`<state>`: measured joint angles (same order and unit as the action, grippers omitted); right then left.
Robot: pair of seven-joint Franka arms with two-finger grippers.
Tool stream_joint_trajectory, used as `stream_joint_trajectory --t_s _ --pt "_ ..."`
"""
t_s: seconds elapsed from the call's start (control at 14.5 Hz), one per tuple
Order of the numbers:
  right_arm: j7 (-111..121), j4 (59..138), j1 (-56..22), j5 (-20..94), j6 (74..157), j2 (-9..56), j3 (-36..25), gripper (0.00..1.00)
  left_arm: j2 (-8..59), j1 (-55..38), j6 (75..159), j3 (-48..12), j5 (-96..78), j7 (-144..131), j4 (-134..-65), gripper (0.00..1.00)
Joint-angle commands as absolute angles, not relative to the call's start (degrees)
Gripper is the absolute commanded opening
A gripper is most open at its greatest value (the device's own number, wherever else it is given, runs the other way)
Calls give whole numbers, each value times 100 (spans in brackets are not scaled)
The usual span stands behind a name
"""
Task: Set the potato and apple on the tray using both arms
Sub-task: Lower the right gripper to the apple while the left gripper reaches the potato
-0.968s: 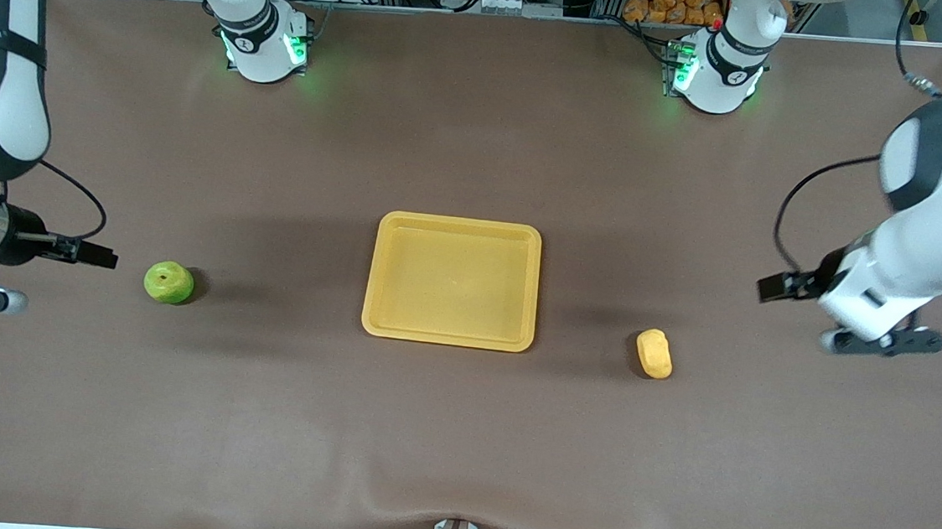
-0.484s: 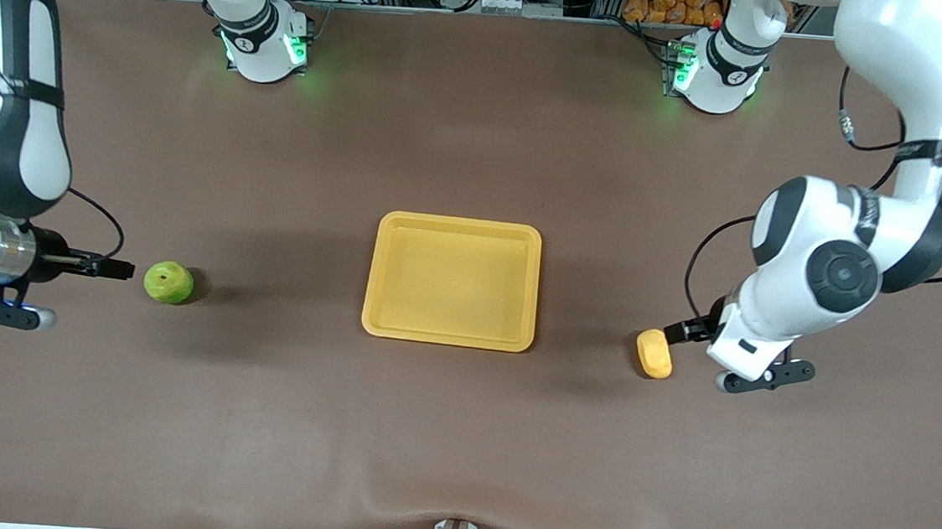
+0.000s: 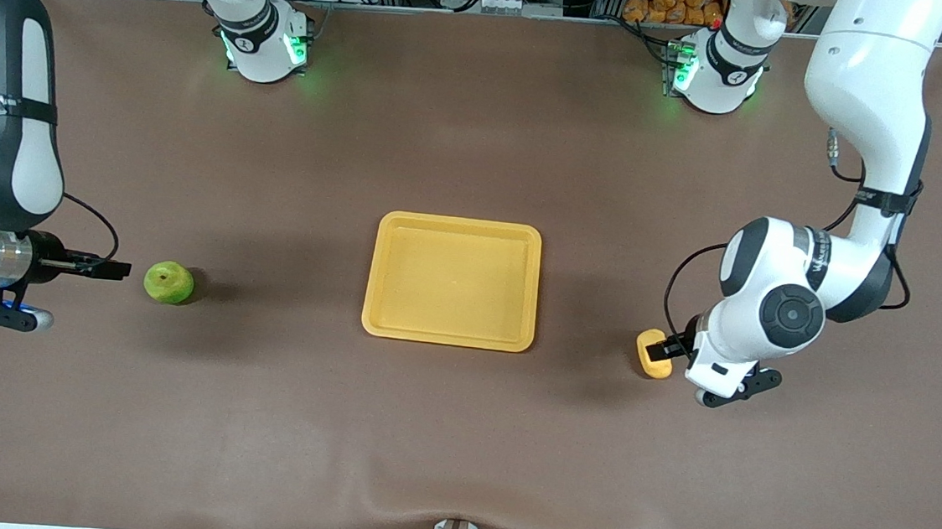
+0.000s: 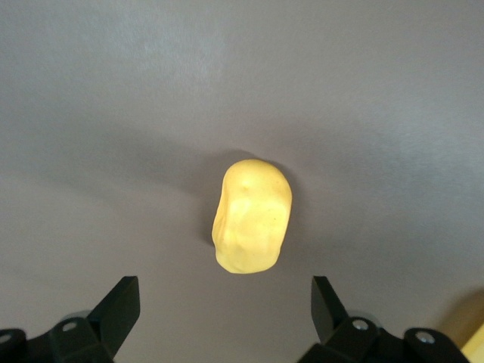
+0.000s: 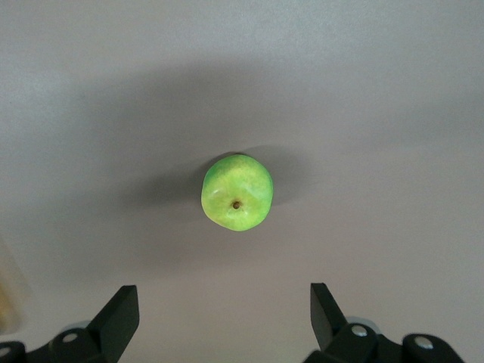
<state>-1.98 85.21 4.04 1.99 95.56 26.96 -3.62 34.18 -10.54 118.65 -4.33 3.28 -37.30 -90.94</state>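
Yellow-orange oblong smooth potato (image 3: 653, 354): lower right of frame, long axis roughly toward the camera.
Left gripper (image 3: 669, 348): fingers wide, over potato.
Right gripper (image 3: 111, 269): fingers wide, beside round green apple (image 3: 168, 283).

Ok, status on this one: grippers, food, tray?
Left gripper open over potato. Right gripper open beside apple. Both on table, tray bare, nothing in the way.

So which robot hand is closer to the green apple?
The right gripper is: it sits open beside the apple. The left gripper, also open, is over the potato, past the tray.
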Motion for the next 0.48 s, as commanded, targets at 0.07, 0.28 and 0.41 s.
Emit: stream_joint_trajectory --t_s 0.07,0.28,0.41 --pt "-264 8429 378 202 9483 2882 -308 100 3515 -1011 12312 -431 352 -3858 -9290 100" --pt "-228 8429 387 263 9440 2953 -299 100 3612 -1028 12725 -431 343 -3876 -9439 100" --pt "-281 8429 387 255 9491 3180 -308 100 3700 -1055 12893 -439 343 -3876 -9466 100"
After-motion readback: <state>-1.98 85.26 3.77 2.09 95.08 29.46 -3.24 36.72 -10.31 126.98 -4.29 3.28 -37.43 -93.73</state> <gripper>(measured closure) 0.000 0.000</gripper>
